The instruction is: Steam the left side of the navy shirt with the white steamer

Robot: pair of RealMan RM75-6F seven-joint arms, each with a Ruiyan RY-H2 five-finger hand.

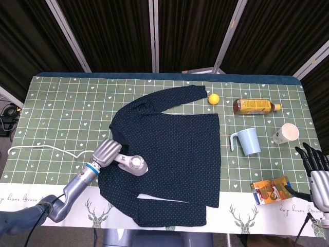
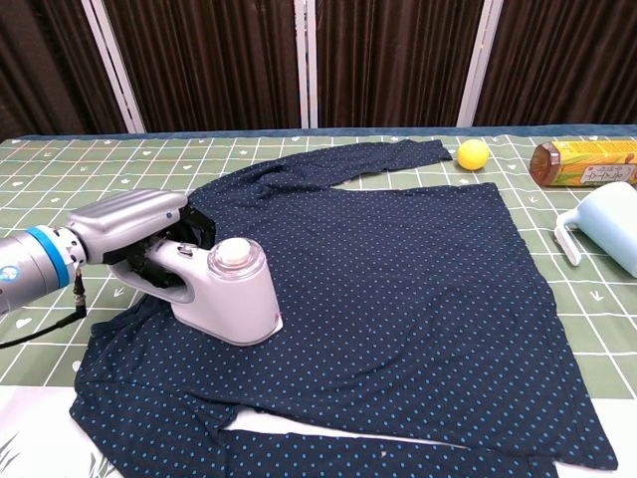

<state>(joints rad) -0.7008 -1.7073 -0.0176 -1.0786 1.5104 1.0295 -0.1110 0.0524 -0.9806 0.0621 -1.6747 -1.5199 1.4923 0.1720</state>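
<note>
Dark curtains with pale vertical posts close off the space behind the bench (image 1: 61, 103), which carries a green cloth printed with a white grid and small hearts.

Navy shirt (image 1: 177, 149): lies flat at the middle of the bench, dotted fabric, one sleeve stretched toward the far edge.

White steamer (image 2: 224, 294): stands base-down on the shirt's left part, close to the left hem. Its white cord (image 1: 41, 149) trails leftward across the cloth.

Left hand (image 2: 134, 224): fingers wrapped around the steamer's handle, clamped on it. The forearm enters from the lower left.

Right hand (image 1: 314, 163): at the right edge of the head view, off the bench, fingers spread apart, holding nothing.

Other items, right of the shirt:
- yellow ball (image 1: 214, 99), just beside the far sleeve end;
- amber bottle (image 1: 254, 106), lying on its side;
- light blue jug (image 1: 247, 141), lying on its side;
- white cup (image 1: 286, 134), upright;
- orange carton (image 1: 270, 189), near the front edge.
</note>
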